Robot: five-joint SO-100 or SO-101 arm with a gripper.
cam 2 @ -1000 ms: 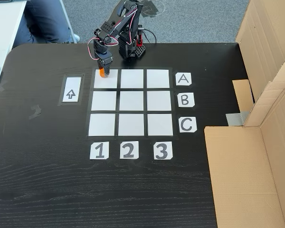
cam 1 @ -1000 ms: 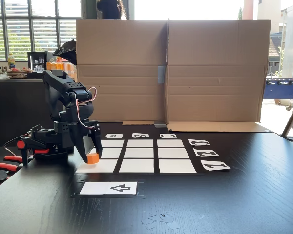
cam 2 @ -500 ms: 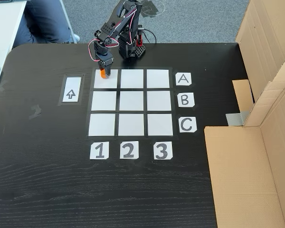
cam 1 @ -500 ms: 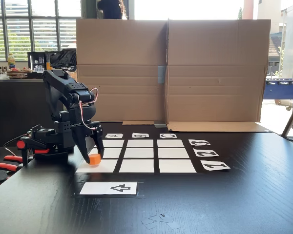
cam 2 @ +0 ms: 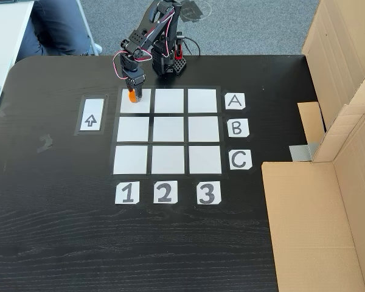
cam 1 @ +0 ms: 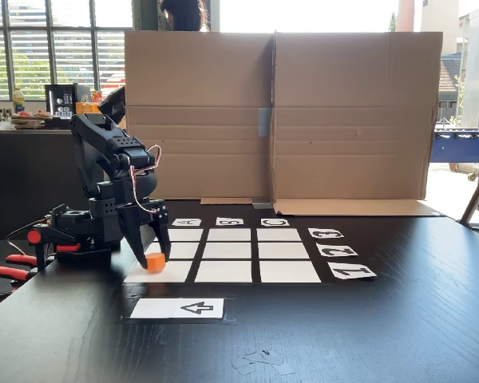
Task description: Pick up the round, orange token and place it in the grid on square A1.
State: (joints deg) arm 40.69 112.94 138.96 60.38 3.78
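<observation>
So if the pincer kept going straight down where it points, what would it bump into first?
The pincer points down with the orange token between its fingers, so the token would meet square A1 of the grid first. It may already be touching the paper; the gap is hard to judge.

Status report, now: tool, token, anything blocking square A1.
Tool low over square A1, fingers either side of token. Token on A1. Grip state unclear. Nothing else on the square.
</observation>
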